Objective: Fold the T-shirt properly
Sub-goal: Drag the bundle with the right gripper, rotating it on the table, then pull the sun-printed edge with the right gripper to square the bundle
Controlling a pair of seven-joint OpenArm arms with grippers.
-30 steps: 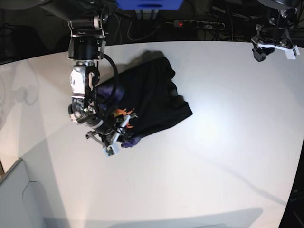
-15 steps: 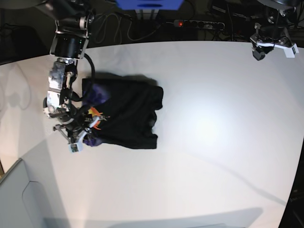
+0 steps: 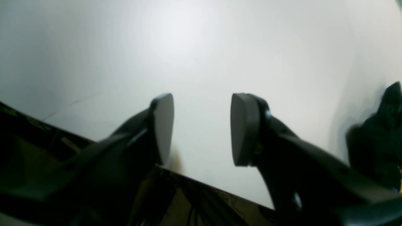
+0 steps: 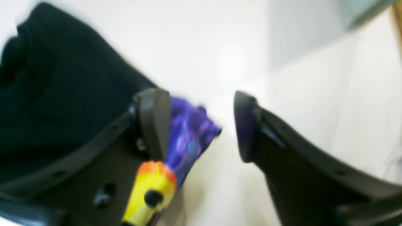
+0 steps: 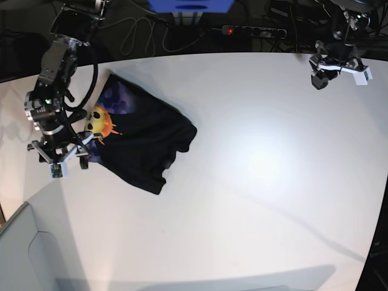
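The T-shirt [image 5: 142, 139] lies bunched near the counter's [image 5: 260, 182] far left corner, sun print showing at its left end; no neat fold is visible, so most folding seems left. The right claw [image 4: 201, 128] stands released just beside the print. The left claw [image 3: 201, 128] hangs released, well apart.
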